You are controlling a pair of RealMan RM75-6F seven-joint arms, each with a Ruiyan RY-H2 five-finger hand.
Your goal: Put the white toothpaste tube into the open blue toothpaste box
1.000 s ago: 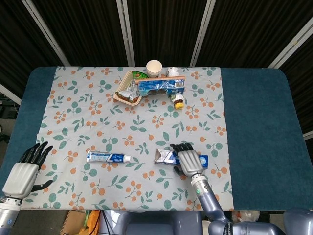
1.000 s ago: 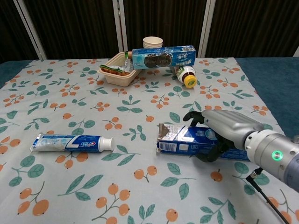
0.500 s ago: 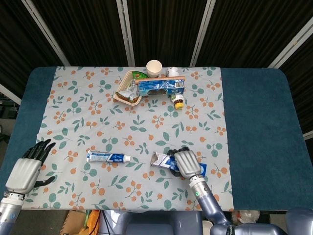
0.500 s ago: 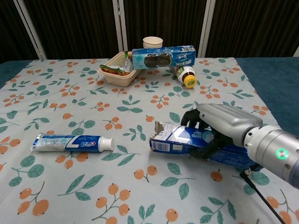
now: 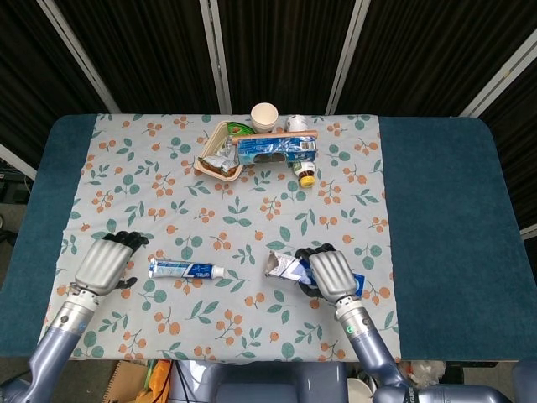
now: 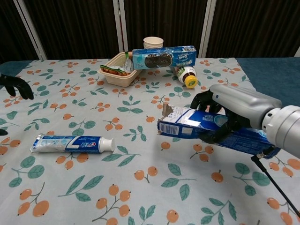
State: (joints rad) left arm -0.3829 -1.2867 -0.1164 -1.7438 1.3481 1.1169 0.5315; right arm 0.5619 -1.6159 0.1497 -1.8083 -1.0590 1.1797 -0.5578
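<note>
My right hand (image 6: 234,112) covers the middle of the blue toothpaste box (image 6: 187,124), and I cannot see inside its torn open end. In the chest view only dark fingertips (image 6: 16,86) of my left hand show at the frame's edge. Contents of the tan tray (image 5: 220,155) are too small to identify.

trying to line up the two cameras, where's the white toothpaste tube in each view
Head view: the white toothpaste tube lies lower left of centre, just right of the left hand.
Chest view: the tube lies at the left, cap pointing right.
Shared landmark: the open blue toothpaste box held by the right hand, to the tube's right.
</note>
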